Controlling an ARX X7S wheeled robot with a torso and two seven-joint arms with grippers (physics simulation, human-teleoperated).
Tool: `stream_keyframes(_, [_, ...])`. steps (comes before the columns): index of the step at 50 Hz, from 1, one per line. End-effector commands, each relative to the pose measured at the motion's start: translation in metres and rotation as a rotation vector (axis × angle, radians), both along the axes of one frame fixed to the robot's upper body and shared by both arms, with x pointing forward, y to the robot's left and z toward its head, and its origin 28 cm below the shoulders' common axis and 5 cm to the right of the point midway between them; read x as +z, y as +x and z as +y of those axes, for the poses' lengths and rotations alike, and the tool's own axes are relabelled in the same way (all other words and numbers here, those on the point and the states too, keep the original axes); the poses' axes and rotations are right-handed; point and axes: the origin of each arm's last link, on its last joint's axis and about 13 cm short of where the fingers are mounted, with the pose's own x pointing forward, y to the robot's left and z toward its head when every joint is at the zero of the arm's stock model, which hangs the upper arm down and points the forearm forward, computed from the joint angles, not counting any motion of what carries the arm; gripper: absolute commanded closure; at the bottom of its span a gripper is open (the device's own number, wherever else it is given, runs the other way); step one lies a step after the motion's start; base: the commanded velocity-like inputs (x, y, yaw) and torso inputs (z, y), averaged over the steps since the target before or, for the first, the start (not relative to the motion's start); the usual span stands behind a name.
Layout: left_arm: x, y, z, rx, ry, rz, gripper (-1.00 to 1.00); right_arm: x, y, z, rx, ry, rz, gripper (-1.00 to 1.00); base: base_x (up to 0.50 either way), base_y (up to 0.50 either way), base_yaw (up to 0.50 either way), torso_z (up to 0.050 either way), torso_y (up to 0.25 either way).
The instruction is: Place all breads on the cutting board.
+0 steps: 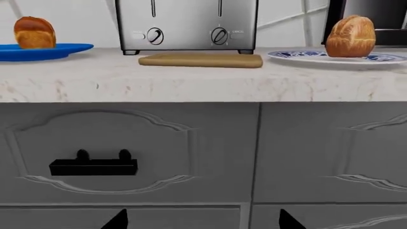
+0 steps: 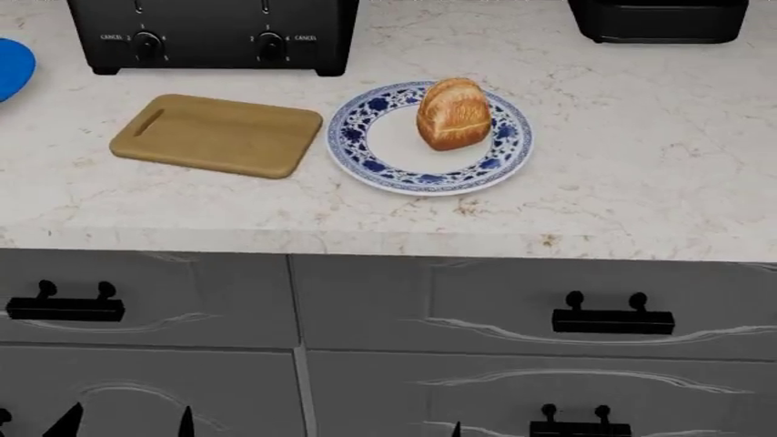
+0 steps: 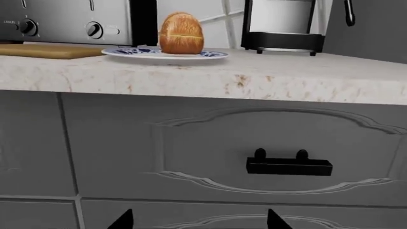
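Nearest, at the bottom edge of the head view, only dark finger tips show: the left gripper (image 2: pixel 122 423) at lower left, its jaws spread with nothing between, and a sliver of the right gripper (image 2: pixel 457 430) at bottom centre. The right wrist view shows that pair spread and empty too. Both hang low in front of the grey drawers (image 2: pixel 534 309), below the worktop (image 2: pixel 607 200).

On the worktop, mid-frame, the patterned plate (image 2: pixel 364 146) holds one bread (image 2: pixel 454 113) standing upright, right of its centre. Just left of it, close but apart, the board (image 2: pixel 218 135) lies bare, handle slot at its left end. At the upper left edge a slice of the blue plate (image 2: pixel 10 66) shows; the left wrist view shows the second bread (image 1: pixel 34 32) on it. Behind stands the toaster (image 2: pixel 213 35), and at upper right another dark appliance (image 2: pixel 660 18).

Risks, as I judge them: rising from this low, either arm may clip the worktop's front lip or a drawer handle. A tall, rounded bread may roll or topple under an off-centre pinch. Reaching the far-left bread may brush the toaster.
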Motion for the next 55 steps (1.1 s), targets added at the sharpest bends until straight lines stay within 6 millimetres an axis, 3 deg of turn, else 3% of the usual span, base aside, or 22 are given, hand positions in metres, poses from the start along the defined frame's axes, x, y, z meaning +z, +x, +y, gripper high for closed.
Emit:
stream_keyframes(1, [0.004,0.0,0.001,0.009,-0.004,-0.043,-1.0,0.001,0.0,0.001,0.009,-0.005,0.002,-1.0,0.0,0.0,0.0,0.025,0.0])
stream_keyframes(4, [-0.011,0.001,0.0,0.03,0.005,-0.012,-1.0,0.001,0.0,0.0,0.006,-0.008,0.005,-1.0,0.0,0.0,0.0,0.05,0.0])
stream_keyframes(7, [0.007,0.001,0.0,0.033,0.024,-0.015,-1.0,0.002,0.0,0.0,0.006,-0.009,0.006,-1.0,0.0,0.0,0.0,0.05,0.0])
stream_keyframes(8, [-0.001,0.001,0.001,0.034,0.023,-0.013,-1.0,0.002,0.0,0.0,0.004,-0.01,0.005,-1.0,0.0,0.0,0.0,0.05,0.0])
stream_keyframes(15, [-0.003,0.0,0.006,0.04,0.025,-0.008,-1.0,0.007,-0.001,-0.001,-0.004,-0.02,0.003,-1.0,0.0,0.0,0.0,0.05,0.0])
stream_keyframes(17, [0.016,0.0,0.007,0.037,0.022,-0.009,-1.0,0.007,-0.001,-0.001,-0.006,-0.027,0.006,-1.0,0.0,0.0,0.0,0.05,0.0])
stream_keyframes(20, [0.013,0.0,0.007,0.032,0.038,-0.007,-1.0,0.012,-0.001,-0.002,-0.013,-0.03,0.008,-1.0,0.0,0.0,0.0,0.05,0.0])
stream_keyframes(29, [0.046,-0.001,0.014,0.031,0.058,-0.04,-1.0,0.036,0.002,-0.007,-0.069,-0.093,-0.03,-1.0,0.0,0.0,0.0,0.05,0.0])
stream_keyframes(33, [0.06,0.0,0.019,0.035,0.09,-0.042,-1.0,0.059,0.001,-0.014,-0.081,-0.095,-0.042,-1.0,0.0,0.0,0.0,0.05,0.0])
stream_keyframes(38, [0.093,-0.001,0.02,0.032,0.161,-0.09,-1.0,0.096,0.002,-0.018,-0.121,-0.143,-0.06,-1.0,0.0,0.0,0.0,0.048,0.0])
stream_keyframes(41, [0.09,-0.003,0.022,0.033,0.156,-0.096,-1.0,0.107,0.003,-0.019,-0.129,-0.152,-0.066,-1.0,0.0,0.0,0.0,0.03,0.0])
stream_keyframes(45, [0.114,-0.003,0.023,0.021,0.165,-0.106,-1.0,0.13,0.008,-0.019,-0.121,-0.131,-0.056,-1.0,0.0,0.0,0.0,0.007,0.0])
stream_keyframes(49, [0.153,0.001,0.019,-0.003,0.176,-0.126,-1.0,0.163,0.012,-0.018,-0.098,-0.123,-0.068,-1.0,0.0,0.0,0.0,0.0,0.0])
stream_keyframes(55, [0.185,0.012,0.01,-0.033,0.203,-0.104,-1.0,0.199,0.026,-0.011,-0.078,-0.144,-0.099,-1.0,0.0,0.0,0.0,0.0,0.0])
